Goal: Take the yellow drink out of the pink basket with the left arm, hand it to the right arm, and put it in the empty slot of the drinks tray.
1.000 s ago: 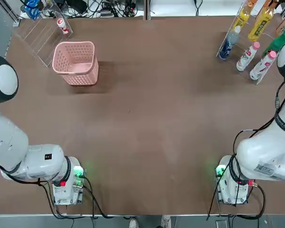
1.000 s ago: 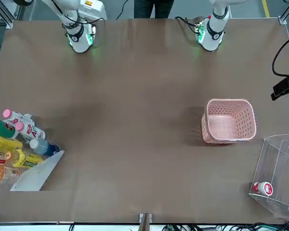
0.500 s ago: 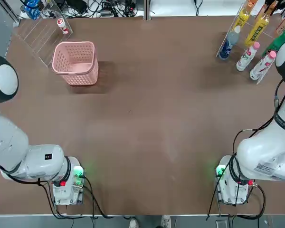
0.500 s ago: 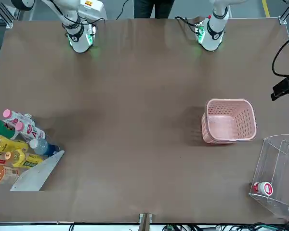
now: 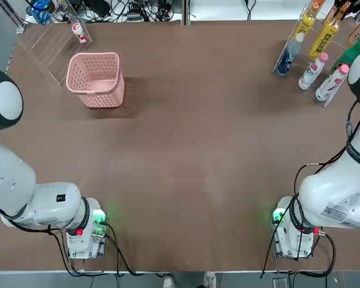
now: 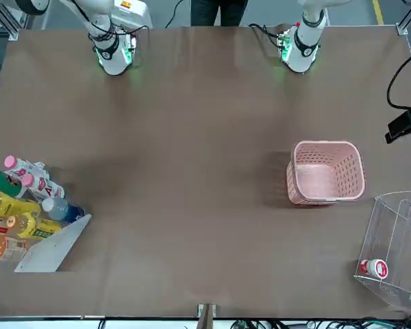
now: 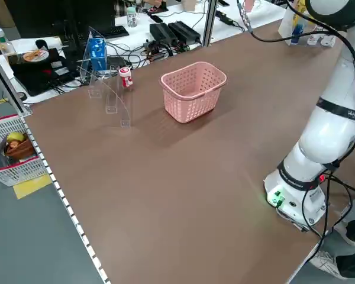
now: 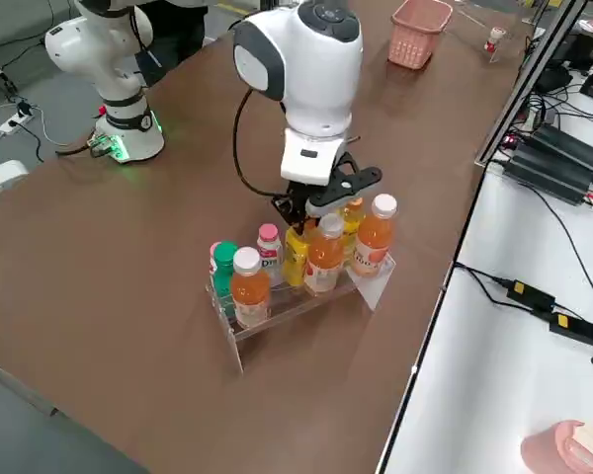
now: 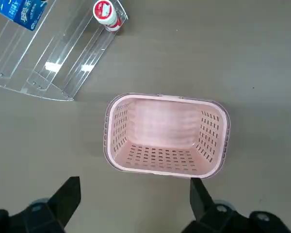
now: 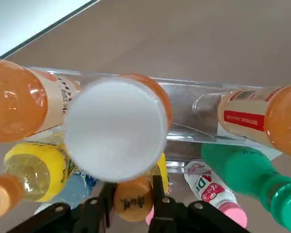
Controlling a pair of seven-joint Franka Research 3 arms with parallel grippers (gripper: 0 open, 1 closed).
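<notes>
The pink basket [image 5: 102, 99] [image 9: 160, 158] stands empty at the table's far left. High above it my left gripper [image 9: 133, 194] hangs open with nothing between its fingers. At the far right, the yellow drink [image 5: 328, 33] [image 8: 296, 255] stands in the drinks tray [image 8: 277, 311] among blue, green, pink-capped and orange bottles. My right gripper [image 8: 316, 202] [image 10: 132, 196] is directly over the tray, shut on the yellow drink's cap. The bottle's lower part is hidden behind the neighbouring bottles.
A clear acrylic box [image 5: 48, 45] with a small red-white can [image 5: 78, 30] sits behind the basket at the far left corner. The arm bases [image 5: 84, 231] [image 5: 294, 231] stand at the near edge. A person's feet [image 5: 186, 281] show just past that edge.
The yellow drink, held by my right gripper, has sunk a little into the tray and is still moving down. The left arm and the basket have not moved.
</notes>
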